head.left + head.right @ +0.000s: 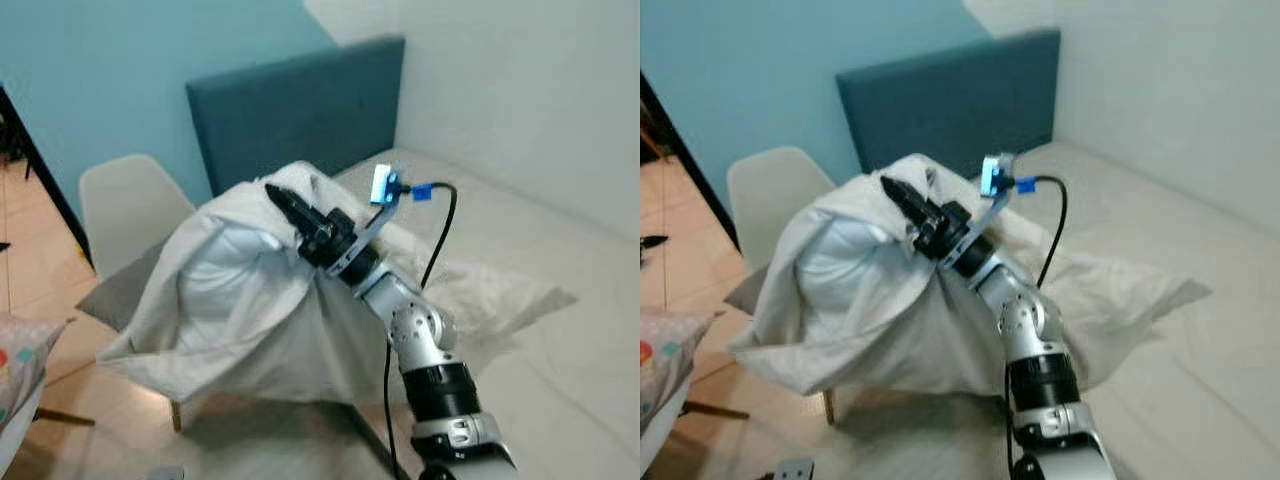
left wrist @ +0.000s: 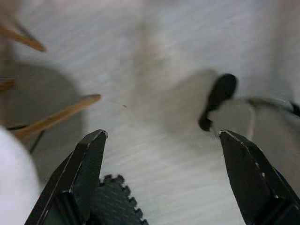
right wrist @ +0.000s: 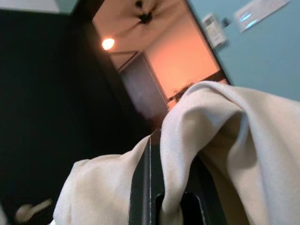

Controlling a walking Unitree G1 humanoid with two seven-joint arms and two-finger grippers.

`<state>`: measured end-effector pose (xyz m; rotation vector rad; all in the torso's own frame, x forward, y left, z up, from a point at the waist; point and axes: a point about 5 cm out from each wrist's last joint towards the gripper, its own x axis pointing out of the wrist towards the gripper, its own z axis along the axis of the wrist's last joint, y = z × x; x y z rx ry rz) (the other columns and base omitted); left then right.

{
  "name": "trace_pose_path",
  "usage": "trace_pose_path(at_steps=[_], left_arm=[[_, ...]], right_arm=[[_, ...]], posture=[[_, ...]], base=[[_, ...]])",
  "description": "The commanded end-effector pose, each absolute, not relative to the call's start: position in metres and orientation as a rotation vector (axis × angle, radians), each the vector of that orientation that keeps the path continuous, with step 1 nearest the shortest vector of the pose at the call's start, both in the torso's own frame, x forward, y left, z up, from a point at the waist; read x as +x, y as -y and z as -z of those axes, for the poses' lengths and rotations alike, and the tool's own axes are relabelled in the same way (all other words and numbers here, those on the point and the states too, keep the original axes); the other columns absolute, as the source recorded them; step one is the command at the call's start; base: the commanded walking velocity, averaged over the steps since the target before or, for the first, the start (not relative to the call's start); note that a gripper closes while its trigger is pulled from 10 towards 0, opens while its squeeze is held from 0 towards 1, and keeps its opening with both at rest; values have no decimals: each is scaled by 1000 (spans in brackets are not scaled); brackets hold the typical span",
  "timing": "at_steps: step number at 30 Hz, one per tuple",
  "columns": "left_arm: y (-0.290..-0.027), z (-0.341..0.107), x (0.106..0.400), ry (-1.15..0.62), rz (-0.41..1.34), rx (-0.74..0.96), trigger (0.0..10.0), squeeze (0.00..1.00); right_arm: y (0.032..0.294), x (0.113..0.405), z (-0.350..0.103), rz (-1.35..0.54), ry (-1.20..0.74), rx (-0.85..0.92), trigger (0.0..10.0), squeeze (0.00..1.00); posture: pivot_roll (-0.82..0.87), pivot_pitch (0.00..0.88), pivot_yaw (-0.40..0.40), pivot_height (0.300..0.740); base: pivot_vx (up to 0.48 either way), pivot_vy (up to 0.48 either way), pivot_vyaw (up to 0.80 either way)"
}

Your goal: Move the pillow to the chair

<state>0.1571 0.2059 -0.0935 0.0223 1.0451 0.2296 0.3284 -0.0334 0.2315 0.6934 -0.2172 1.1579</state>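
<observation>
The pillow (image 1: 240, 310), a bulky white one in a loose cream cover, is being held aloft by the right gripper (image 1: 285, 207), whose two black fingers are clamped together on a bunched fold of the cover near the pillow's top; in the right wrist view the cloth is being pinched tightly between the fingers (image 3: 152, 187), with folds spilling over both sides. The load is being carried off the edge of the bed (image 1: 560, 330), in front of the blue headboard (image 1: 300, 110), and is hanging over the white chair (image 1: 125, 205), of which the backrest and part of the grey seat pad (image 1: 125, 290) are being left visible beside the drooping cover. A trailing corner of the cover is being left draped on the mattress behind the arm. The left gripper (image 2: 161, 183) is being held idle with its fingers spread wide apart over a pale ribbed surface, nothing between them. Progress is being judged as well advanced: the grasp and lift are done and the pillow is already near the chair, while lowering onto the seat and release are not yet done.
</observation>
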Motion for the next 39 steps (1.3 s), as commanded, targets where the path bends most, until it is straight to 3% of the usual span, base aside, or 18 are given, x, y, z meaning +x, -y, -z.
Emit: trace_pose_path(at_steps=[1,39], left_arm=[[-206,97,149,-1073,-221,35,10000,0],[-206,96,150,-1068,-209,40,10000,0]], right_arm=[[10,316,-244,-1239,286,796,10000,0],[8,313,-245,-1255,292,800,10000,0]], posture=[[-74,26,26,740],[-71,29,30,740]], base=[[0,0,800],[0,0,800]])
